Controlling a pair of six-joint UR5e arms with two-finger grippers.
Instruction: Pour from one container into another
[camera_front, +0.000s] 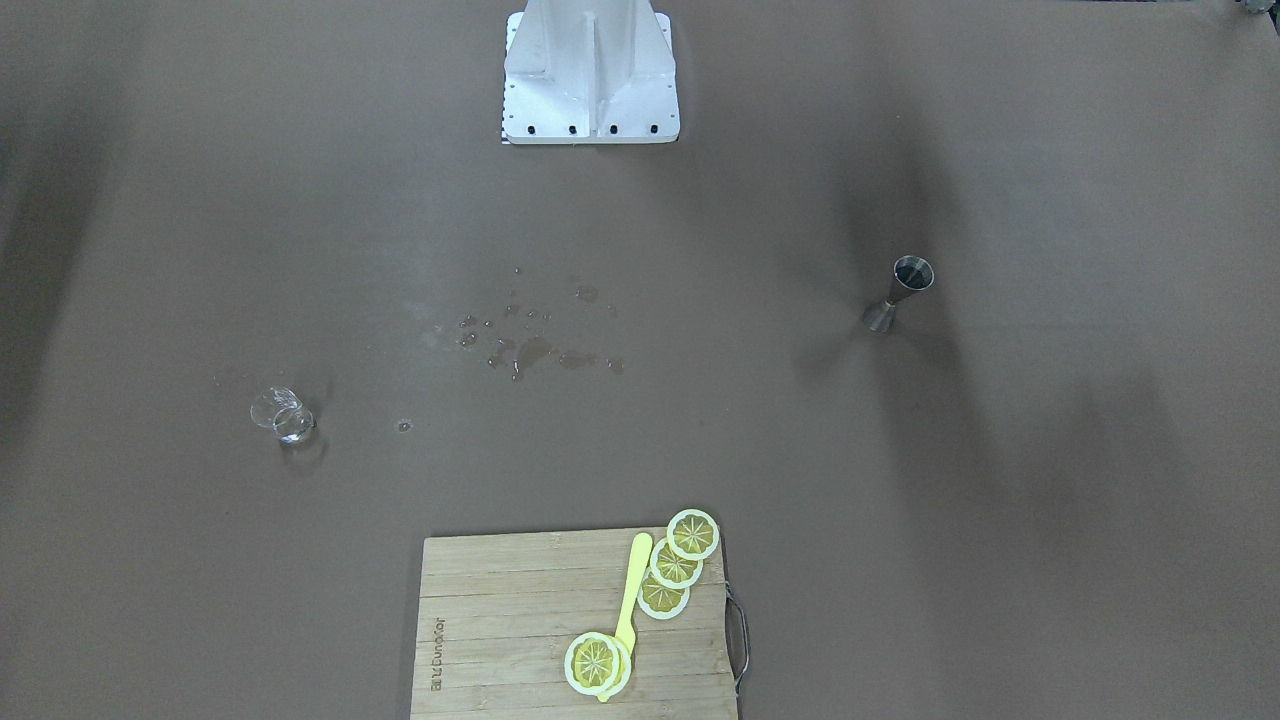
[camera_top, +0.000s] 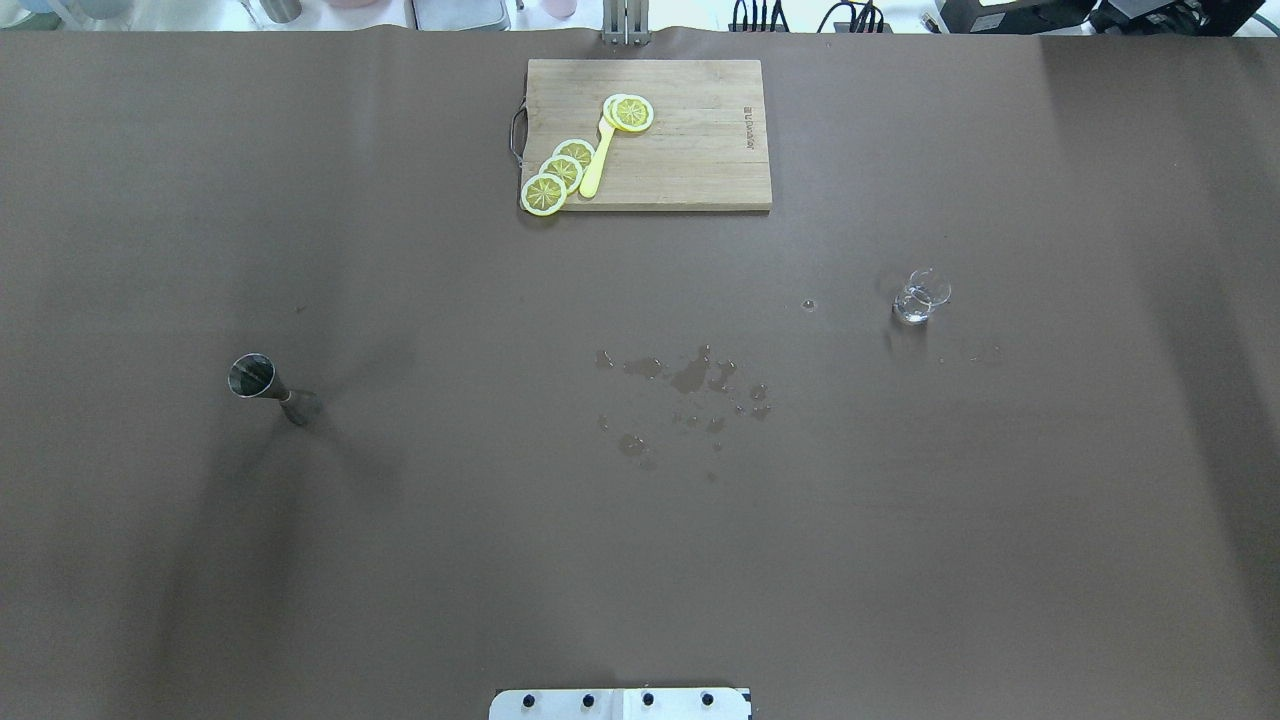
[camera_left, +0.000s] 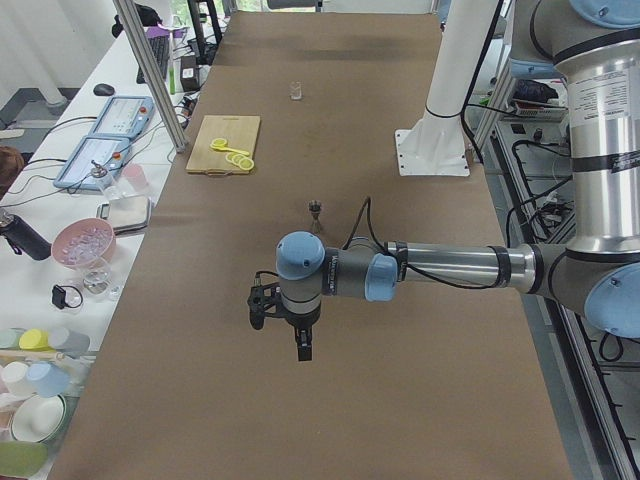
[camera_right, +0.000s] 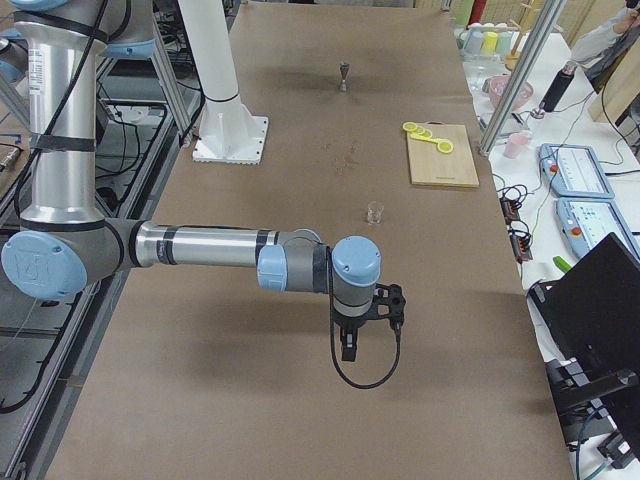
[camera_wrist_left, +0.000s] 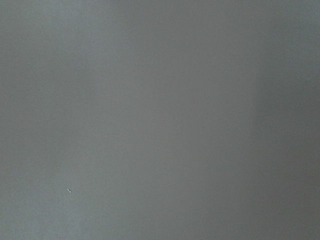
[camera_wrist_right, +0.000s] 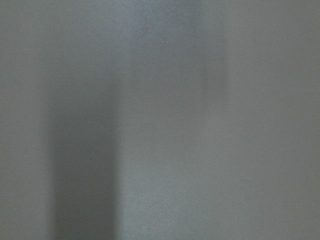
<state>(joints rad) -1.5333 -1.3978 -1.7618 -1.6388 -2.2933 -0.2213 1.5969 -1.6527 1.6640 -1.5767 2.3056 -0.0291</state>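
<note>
The small clear glass cup (camera_front: 283, 417) (camera_top: 920, 297) stands upright on the brown table, with a little liquid at its bottom. The steel hourglass jigger (camera_front: 900, 293) (camera_top: 265, 385) stands upright far across the table from it. My left gripper (camera_left: 303, 345) hangs above the table, well short of the jigger (camera_left: 316, 212). Over the other end my right gripper (camera_right: 347, 348) hangs short of the cup (camera_right: 375, 211). Both grippers show only in the side views, so I cannot tell whether they are open or shut. The wrist views give only blurred grey surface.
A wooden cutting board (camera_top: 700, 150) with lemon slices (camera_top: 560, 172) and a yellow knife (camera_top: 597, 160) lies at the far edge. Spilled droplets (camera_top: 690, 375) wet the table's middle. The white robot base (camera_front: 590, 70) stands at the near edge.
</note>
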